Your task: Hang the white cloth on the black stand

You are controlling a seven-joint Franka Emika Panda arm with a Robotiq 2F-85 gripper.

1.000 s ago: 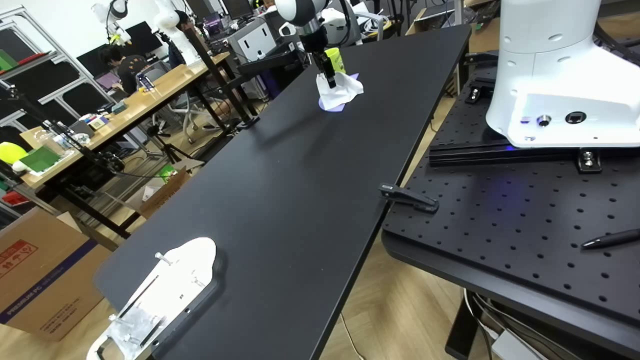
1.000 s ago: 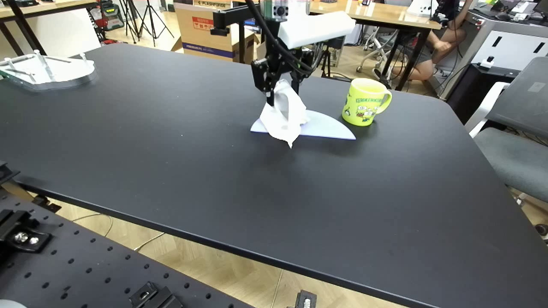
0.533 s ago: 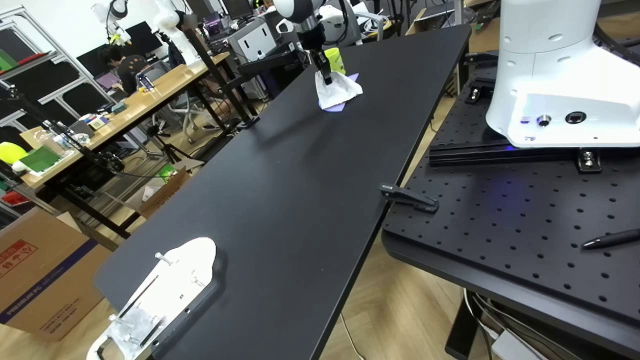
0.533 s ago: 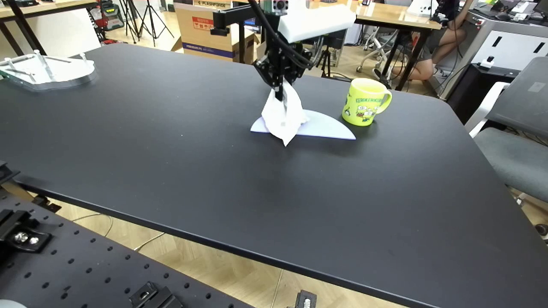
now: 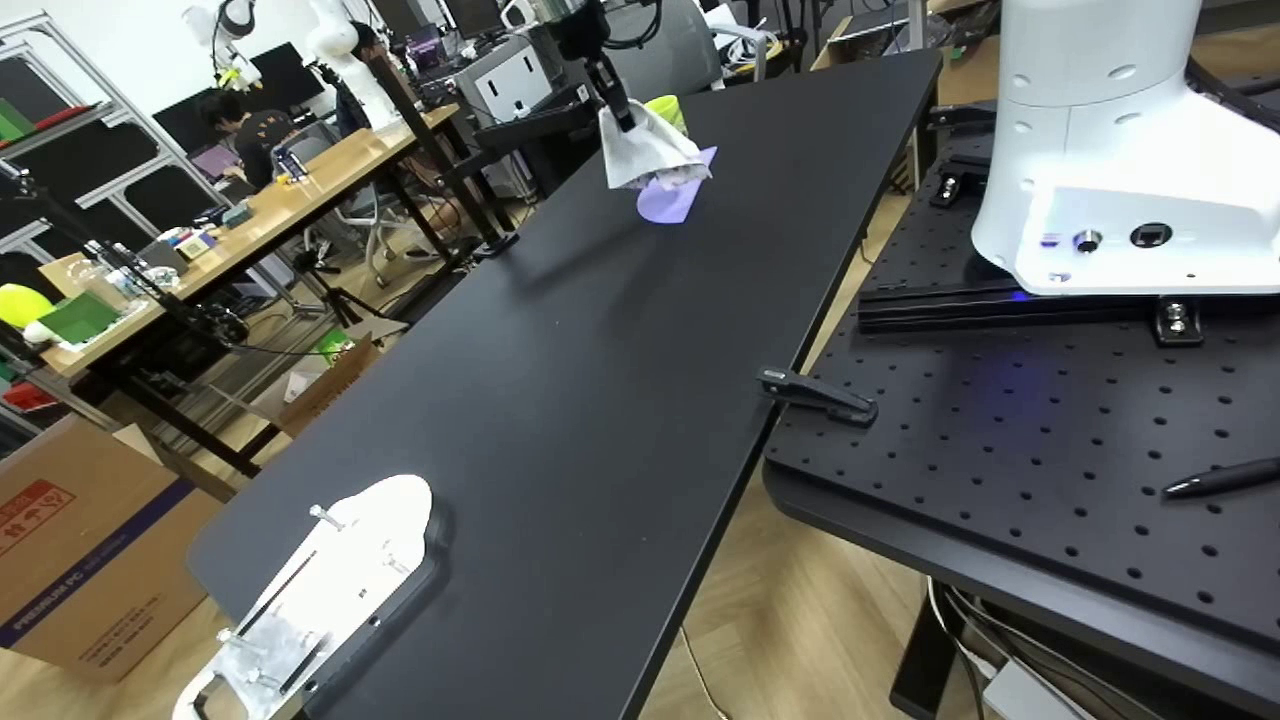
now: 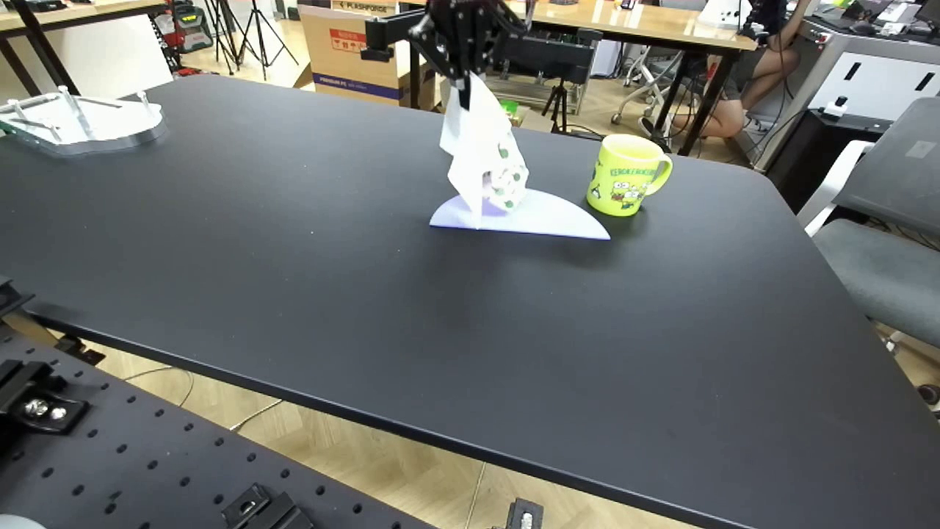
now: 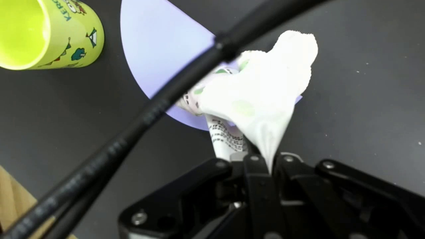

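Observation:
My gripper (image 5: 624, 122) is shut on the white cloth (image 5: 645, 152), pinching it into a tight fold, as the wrist view shows at the gripper (image 7: 268, 159). Green spots and printed black lines mark parts of the cloth (image 7: 262, 93). It hangs down from the fingers in both exterior views; whether its lower tip touches the purple half-round piece (image 6: 558, 214) below, I cannot tell. A black post with a crossbar at the table's far edge, seemingly the black stand (image 5: 540, 122), rises behind the gripper (image 6: 464, 92); the arm partly covers this stand (image 6: 424, 73).
A yellow-green mug (image 6: 624, 176) stands close beside the purple piece, also near the cloth in the wrist view. A white board with upright pegs (image 5: 370, 540) lies at the far end of the black table (image 5: 600, 350). Cardboard boxes (image 5: 100, 560) stand beyond the table edge.
The jaws have come together on the cloth. The gripper has risen with it, toward the stand in the exterior views, uncovering more of the purple piece. Mug and board have stayed put.

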